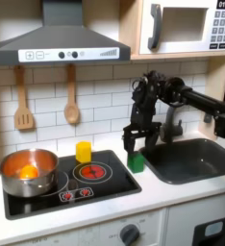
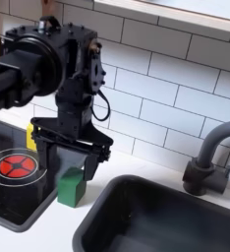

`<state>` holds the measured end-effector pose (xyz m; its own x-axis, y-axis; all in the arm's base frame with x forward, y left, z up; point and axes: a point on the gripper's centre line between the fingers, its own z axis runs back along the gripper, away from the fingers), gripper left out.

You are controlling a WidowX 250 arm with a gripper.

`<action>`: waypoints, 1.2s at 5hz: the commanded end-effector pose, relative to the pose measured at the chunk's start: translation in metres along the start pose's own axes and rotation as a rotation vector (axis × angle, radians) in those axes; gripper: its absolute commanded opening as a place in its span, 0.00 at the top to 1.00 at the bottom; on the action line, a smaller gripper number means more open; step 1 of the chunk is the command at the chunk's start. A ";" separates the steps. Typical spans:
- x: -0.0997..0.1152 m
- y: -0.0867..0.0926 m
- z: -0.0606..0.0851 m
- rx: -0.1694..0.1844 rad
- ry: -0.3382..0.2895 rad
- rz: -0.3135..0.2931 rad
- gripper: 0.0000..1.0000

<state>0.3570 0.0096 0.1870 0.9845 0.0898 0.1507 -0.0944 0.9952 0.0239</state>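
A toy kitchen seen in both exterior views. In the first exterior view, going from that view's left: two wooden utensils [image 1: 23,101] hang on the white tiled wall beneath a grey range hood [image 1: 59,43]. Below them a silver pot [image 1: 29,173] sits on the left part of a black stovetop [image 1: 71,183], with an orange item [image 1: 27,172] lying inside it. Just to the pot's right, at the back of the stovetop, stands a yellow block [image 1: 83,151], upright. In front of it is a red burner ring [image 1: 92,172].

Further right in the first exterior view, a green block [image 1: 136,161] stands on the white surface [image 1: 153,197] at the stovetop's right edge, just beside the dark sink [image 1: 193,159]. The black robot arm reaches in from the first exterior view's right, and its pincer [image 1: 134,144] hangs directly above the green block with its fingers spread apart, released and grasping nothing. Whether the fingertips touch the block cannot be told here. A microwave [image 1: 187,26] sits high at the first exterior view's right.

In the second exterior view, the pincer [image 2: 72,156] again stands spread wide over the green block [image 2: 72,187], its fingers [image 2: 90,164] reaching down on either side of the block's top. The faucet [image 2: 211,157] rises at the second exterior view's right, behind the sink [image 2: 156,221].
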 end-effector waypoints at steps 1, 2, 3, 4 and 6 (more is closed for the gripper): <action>0.000 0.000 -0.016 0.007 0.040 -0.005 0.00; 0.002 0.000 -0.018 0.008 0.035 -0.003 0.00; 0.005 -0.001 -0.019 0.007 0.031 -0.001 0.00; 0.006 -0.001 -0.027 0.013 0.047 -0.003 0.00; 0.007 -0.008 -0.041 0.008 0.075 -0.027 0.00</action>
<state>0.3696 0.0062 0.1465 0.9952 0.0666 0.0723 -0.0697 0.9967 0.0414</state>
